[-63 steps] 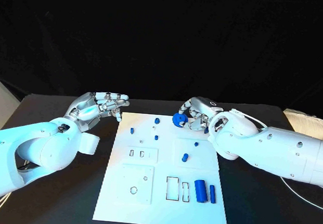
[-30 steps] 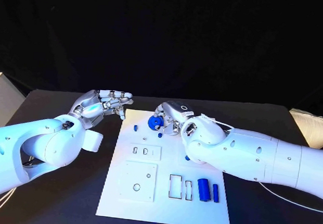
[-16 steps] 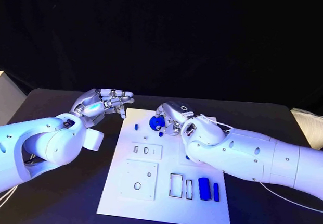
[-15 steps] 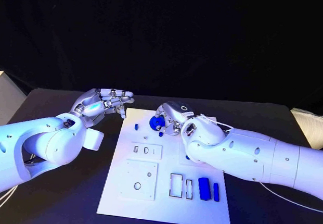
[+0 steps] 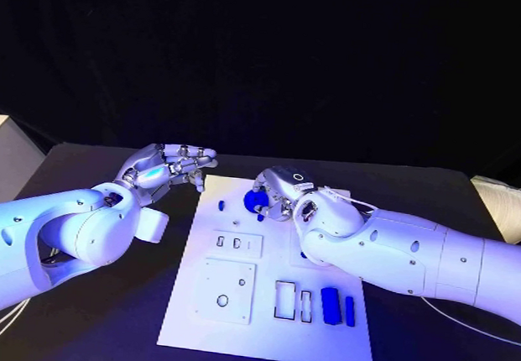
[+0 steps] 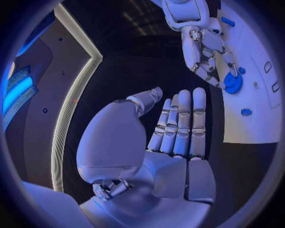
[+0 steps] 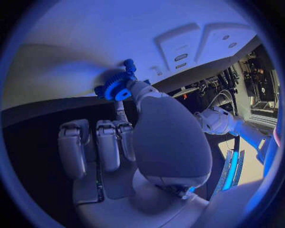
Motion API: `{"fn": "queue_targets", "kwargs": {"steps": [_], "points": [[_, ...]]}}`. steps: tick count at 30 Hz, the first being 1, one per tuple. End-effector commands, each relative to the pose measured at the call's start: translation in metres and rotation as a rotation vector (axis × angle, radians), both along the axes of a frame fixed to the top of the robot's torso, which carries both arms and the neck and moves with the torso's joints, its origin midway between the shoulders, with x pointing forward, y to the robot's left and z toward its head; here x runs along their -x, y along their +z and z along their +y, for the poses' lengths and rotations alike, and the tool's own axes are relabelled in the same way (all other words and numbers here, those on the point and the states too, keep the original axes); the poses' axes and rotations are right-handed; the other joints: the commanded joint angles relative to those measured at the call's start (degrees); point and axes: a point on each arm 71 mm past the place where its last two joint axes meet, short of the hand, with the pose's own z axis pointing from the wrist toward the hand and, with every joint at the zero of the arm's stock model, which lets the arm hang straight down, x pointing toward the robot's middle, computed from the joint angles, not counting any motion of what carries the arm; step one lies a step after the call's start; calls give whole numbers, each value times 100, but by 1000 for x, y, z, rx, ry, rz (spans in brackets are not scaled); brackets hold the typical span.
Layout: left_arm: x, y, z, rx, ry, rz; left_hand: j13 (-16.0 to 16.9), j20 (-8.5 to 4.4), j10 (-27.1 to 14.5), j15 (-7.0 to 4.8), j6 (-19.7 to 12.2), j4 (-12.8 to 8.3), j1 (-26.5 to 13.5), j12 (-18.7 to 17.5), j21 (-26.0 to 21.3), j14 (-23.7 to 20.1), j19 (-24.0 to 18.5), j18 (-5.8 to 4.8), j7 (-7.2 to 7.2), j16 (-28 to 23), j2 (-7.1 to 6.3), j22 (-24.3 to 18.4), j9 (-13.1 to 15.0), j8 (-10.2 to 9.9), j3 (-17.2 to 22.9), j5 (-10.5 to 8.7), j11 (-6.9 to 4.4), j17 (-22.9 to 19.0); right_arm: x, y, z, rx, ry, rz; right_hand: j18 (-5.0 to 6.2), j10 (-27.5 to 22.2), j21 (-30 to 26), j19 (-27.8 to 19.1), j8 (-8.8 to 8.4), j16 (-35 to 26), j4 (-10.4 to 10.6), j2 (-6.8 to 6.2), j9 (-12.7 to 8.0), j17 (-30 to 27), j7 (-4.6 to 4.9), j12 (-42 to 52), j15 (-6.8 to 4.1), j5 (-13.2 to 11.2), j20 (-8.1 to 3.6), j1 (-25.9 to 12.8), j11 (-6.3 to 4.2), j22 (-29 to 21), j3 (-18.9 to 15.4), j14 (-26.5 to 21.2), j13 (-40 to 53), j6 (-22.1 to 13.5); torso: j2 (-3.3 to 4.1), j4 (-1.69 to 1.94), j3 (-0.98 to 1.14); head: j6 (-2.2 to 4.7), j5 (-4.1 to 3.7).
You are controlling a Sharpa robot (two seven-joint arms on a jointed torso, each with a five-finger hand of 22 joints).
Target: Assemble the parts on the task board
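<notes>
Toothed blue gear (image 5: 255,200) in silver right hand (image 5: 279,192) above flat white task board (image 5: 262,324)

The task board (image 5: 220,312) in the lower middle of the head picture is white, and it lies on a black table (image 5: 103,328). The little gear (image 5: 256,199) near the top of the board is bright blue with small teeth round its edge, and the two bars (image 5: 330,306) at the board's lower right and the small pegs (image 5: 220,203) at its upper left are blue too. The left hand (image 5: 171,167) and the right hand (image 5: 284,191) are shiny silver, on white arms.
</notes>
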Motion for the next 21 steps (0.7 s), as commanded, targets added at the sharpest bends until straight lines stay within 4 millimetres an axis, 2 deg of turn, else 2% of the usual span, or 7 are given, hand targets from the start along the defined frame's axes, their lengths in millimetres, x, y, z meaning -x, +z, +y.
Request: {"fn": "queue_targets", "kwargs": {"steps": [1, 14, 21], "points": [[1, 1, -2, 7, -22, -3, -9, 9, -33, -10, -46, 7, -18, -26, 15, -7, -48, 87, 10, 20, 17, 6, 6, 2, 39, -19, 24, -9, 0, -3, 1, 30, -2, 5, -38, 600, 26, 609, 37, 22, -12, 39, 5, 1454, -34, 27, -47, -43, -43, -2, -36, 1508, 39, 576, 1508, 72, 4, 9, -5, 8, -6], [0, 1, -1, 5, -20, -2, -9, 9, -33, -10, -46, 7, -18, -26, 15, -7, -48, 87, 10, 20, 17, 6, 6, 2, 39, -19, 24, -9, -1, -4, 1, 28, -14, 6, -38, 600, 26, 609, 23, 18, -2, 31, -4, 1441, -27, 27, -47, -64, -44, -46, -33, 1508, 54, 572, 1508, 54, 0, 1, -2, 19, 2], [0, 1, -1, 4, -20, -1, -9, 9, -33, -10, -46, 7, -18, -26, 15, -7, -48, 87, 10, 20, 17, 6, 6, 2, 39, -19, 24, -9, -2, -5, 0, 16, -13, 31, -38, 600, 26, 609, -133, 8, 150, 29, -98, 1406, 51, 27, 16, -64, 5, -514, 38, 1508, 17, 564, 1508, -150, 0, 8, -5, 28, 3]]}}
